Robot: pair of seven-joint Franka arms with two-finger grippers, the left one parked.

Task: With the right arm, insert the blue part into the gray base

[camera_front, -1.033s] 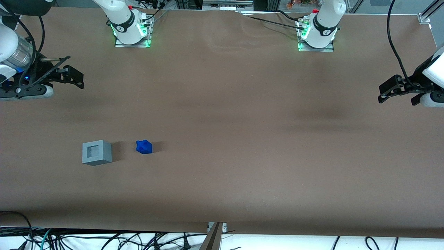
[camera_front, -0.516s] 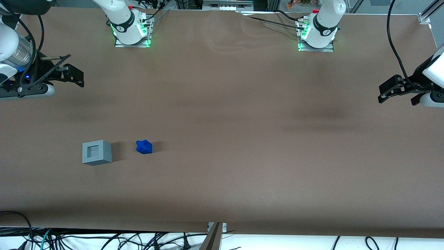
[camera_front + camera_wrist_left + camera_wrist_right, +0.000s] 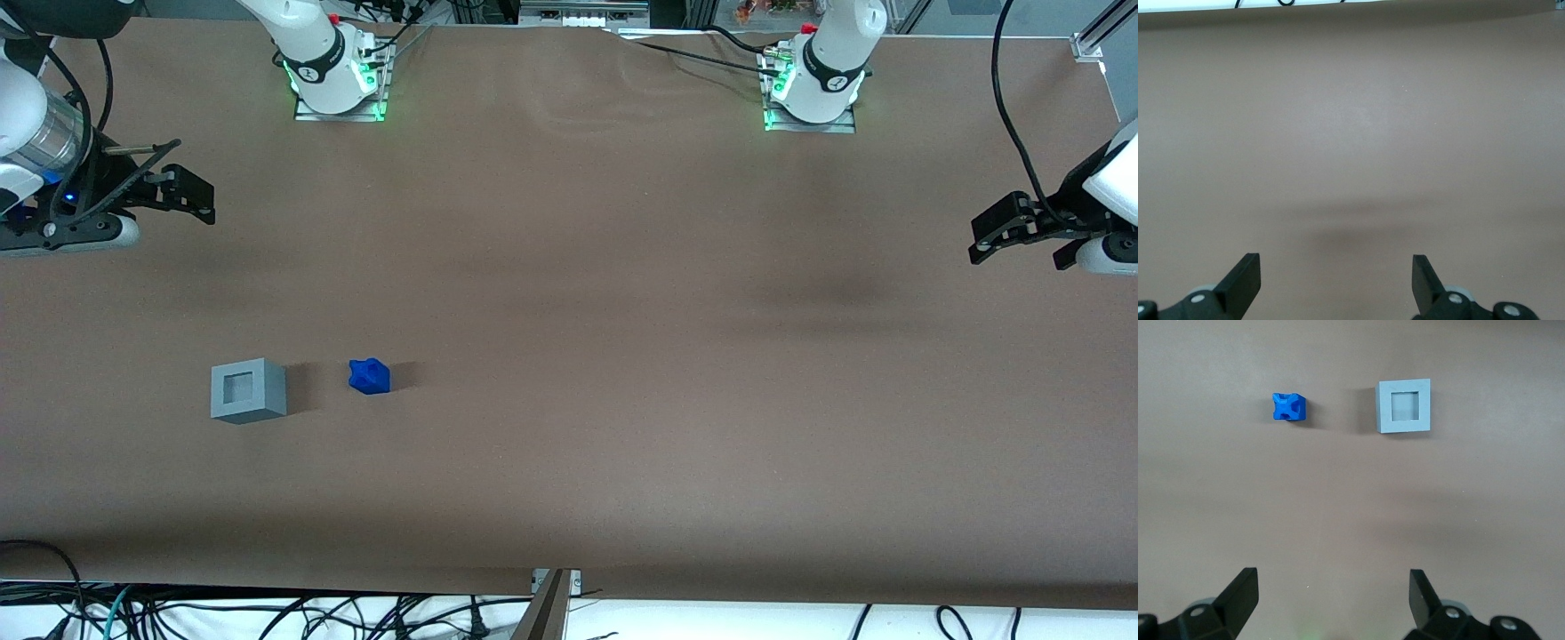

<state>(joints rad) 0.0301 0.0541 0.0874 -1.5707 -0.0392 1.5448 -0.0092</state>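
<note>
The gray base [image 3: 248, 390] sits on the brown table with its square socket facing up. The blue part [image 3: 369, 376] lies beside it, a short gap apart, toward the parked arm's end. Both also show in the right wrist view: the gray base [image 3: 1403, 407] and the blue part [image 3: 1289, 407]. My right gripper [image 3: 182, 191] hangs above the table at the working arm's end, farther from the front camera than both things. It is open and empty; its fingertips [image 3: 1243, 587] stand wide apart over bare table.
The brown table [image 3: 605, 356] spreads wide. Two arm bases [image 3: 333, 80] [image 3: 813, 89] with green lights stand at the edge farthest from the front camera. Cables [image 3: 267, 613] hang at the near edge.
The right gripper has not moved; the blue part and gray base have not moved.
</note>
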